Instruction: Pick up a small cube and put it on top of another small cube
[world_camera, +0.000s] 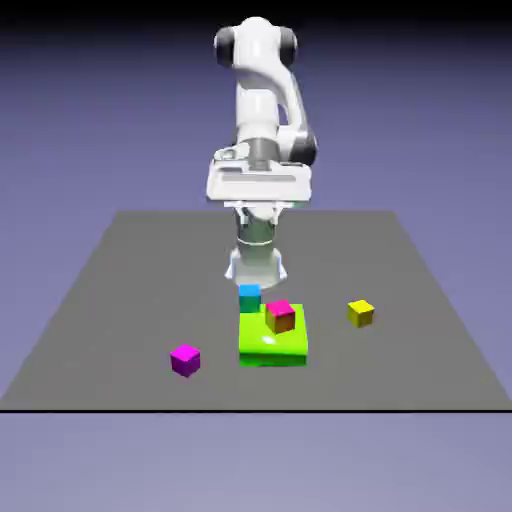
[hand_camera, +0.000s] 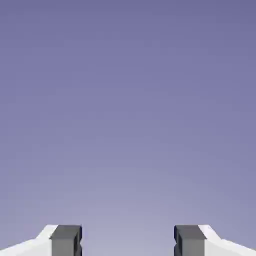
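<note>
My tool (hand_camera: 128, 240) stands with its two grey fingertips (hand_camera: 66, 240) well apart and nothing between them; through the hand view I see only the plain blue-violet backdrop, with no cube and none of the tabletop in it. In the exterior view my white arm (world_camera: 262, 110) rises from near the middle of the tabletop and folds back on itself so that the broad flat hand (world_camera: 256, 183) sits high above the surface; I cannot make out the fingertips themselves in that view. The cubes all lie well below and nearer the front edge than my hand. A small blue cube (world_camera: 249, 296) stands near the middle of the tabletop, on the far left corner of a flat green block (world_camera: 272, 345). A small cube with a pink top and orange sides (world_camera: 281, 316) rests on the far part of that green block, just beside the blue cube toward the exterior view's right. A yellow cube (world_camera: 361, 313) sits alone further toward the exterior view's right, apart from the green block. A magenta cube (world_camera: 185, 359) sits toward the front edge on the exterior view's left, also apart from the block. None of them touches my tool.
</note>
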